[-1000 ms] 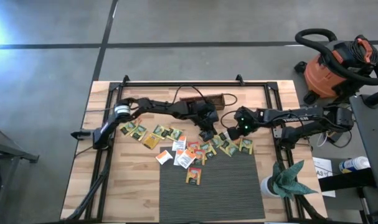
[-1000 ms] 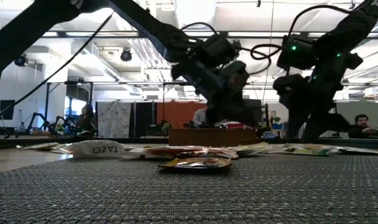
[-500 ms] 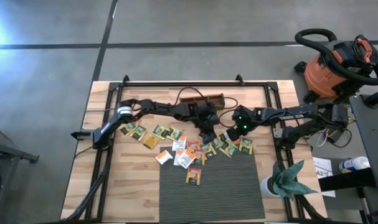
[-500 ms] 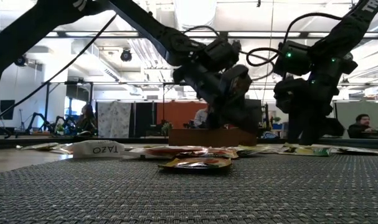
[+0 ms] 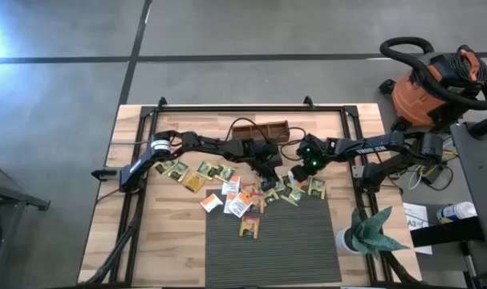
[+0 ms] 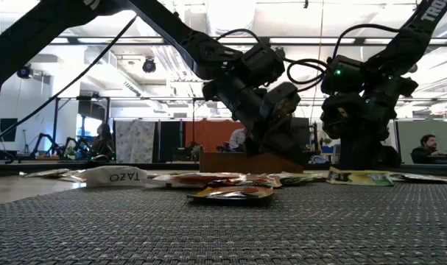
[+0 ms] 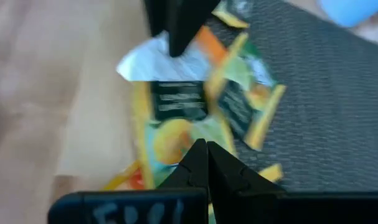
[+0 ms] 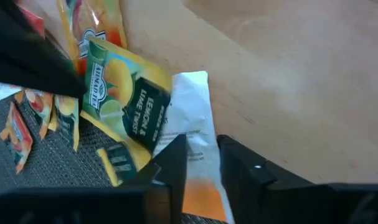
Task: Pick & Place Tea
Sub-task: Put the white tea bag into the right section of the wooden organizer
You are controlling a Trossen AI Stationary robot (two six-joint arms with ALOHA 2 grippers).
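Tea [image 5: 227, 189] strewn in a loose band across the middle of the high view, from left of centre to right of centre, partly on bare wood and partly over the upper edge of the dark mat [image 5: 267, 249]. None visible in the wooden tray [image 5: 263, 127] at upper centre.

Right gripper [image 8: 201, 148] down at the right end of that band, just right of centre in the high view. Fingers narrowly apart, not yet pressed onto anything that can be made out. Straddles one white-and-orange sachet [image 8: 192, 112] lying flat on the wood. Sachet's long axis in line with the fingers, reaching forward from the wrist, one long edge beside each finger. Far end tucked against a green lemon-lime sachet [image 8: 129, 106], which overlaps its side.

Left gripper [image 7: 202, 152] just left of its partner, near the centre of the high view, fingers pressed together and holding nothing, tip poised over a heap of yellow-green sachets.

Judging from this: right arm clearly the nearer to the white-and-orange sachet, already aligned for a pinch across the short width. Closing likely needs the fingertips low enough to catch the thin edges. Risk of dragging the overlapping green sachet along, and of crowding, with the two grippers so near each other.
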